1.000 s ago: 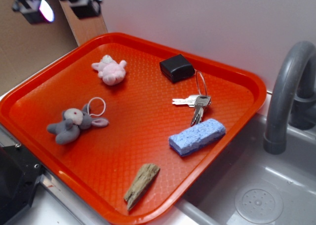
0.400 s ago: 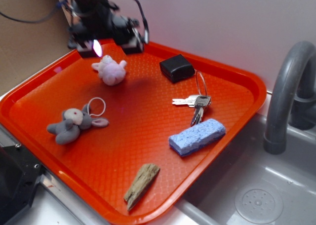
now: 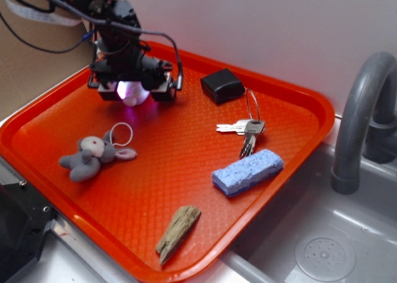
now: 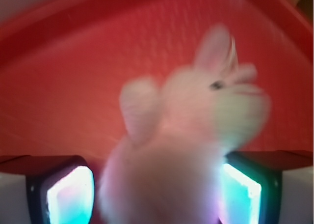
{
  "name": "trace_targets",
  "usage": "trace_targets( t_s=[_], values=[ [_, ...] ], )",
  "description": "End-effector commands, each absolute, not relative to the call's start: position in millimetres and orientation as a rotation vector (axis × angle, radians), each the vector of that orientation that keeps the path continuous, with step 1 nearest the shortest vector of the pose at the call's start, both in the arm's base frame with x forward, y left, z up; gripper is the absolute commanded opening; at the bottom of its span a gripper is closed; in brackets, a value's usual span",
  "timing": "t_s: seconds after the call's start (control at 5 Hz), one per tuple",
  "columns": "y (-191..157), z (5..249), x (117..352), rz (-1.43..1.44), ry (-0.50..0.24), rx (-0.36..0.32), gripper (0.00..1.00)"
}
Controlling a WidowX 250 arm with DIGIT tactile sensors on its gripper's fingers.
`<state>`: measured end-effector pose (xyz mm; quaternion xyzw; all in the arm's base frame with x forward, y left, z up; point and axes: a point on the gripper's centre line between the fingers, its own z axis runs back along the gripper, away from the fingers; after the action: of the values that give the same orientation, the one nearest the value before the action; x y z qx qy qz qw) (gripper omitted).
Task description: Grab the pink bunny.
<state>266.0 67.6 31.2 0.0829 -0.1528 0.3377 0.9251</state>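
The small pale pink and white fuzzy plush bunny [image 4: 186,135] is seen lying near the far left corner of the orange textured plastic tray [image 3: 186,165]. In the wrist view, which is blurred, the bunny fills the space between the two glowing finger pads [image 4: 71,199] of the black robot gripper [image 3: 133,92]; an ear, a dark eye and a stubby limb can be made out. The fingers are set one on each side of the toy's body, but they are open and not yet closed on it. In the exterior view the bunny is almost wholly hidden beneath the gripper.

Toward the tray's left edge a grey plush bunny with pink ears and a white ring [image 3: 93,154] is found. Near the far edge a small black box [image 3: 222,85] is placed, with a bunch of silver keys on a ring [image 3: 245,131] beside it. A blue rectangular sponge [image 3: 247,171] lies by the right edge, and a piece of weathered wood [image 3: 177,233] by the near edge. A grey curved tap [image 3: 363,118] stands over a grey sink [image 3: 322,246] beyond the tray's right edge.
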Motion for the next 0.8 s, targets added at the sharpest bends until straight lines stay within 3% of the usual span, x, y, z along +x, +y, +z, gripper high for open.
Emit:
trace_targets(
  t_s=[0.0, 0.2, 0.4, 0.6],
  values=[
    [76, 43, 263, 0.581, -0.359, 0.133, 0.00],
    [66, 68, 265, 0.403, -0.257, 0.168, 0.00],
    [48, 104, 259, 0.174, -0.159, 0.254, 0.00],
    [25, 128, 247, -0.047, 0.004, 0.216, 0.00]
  ],
)
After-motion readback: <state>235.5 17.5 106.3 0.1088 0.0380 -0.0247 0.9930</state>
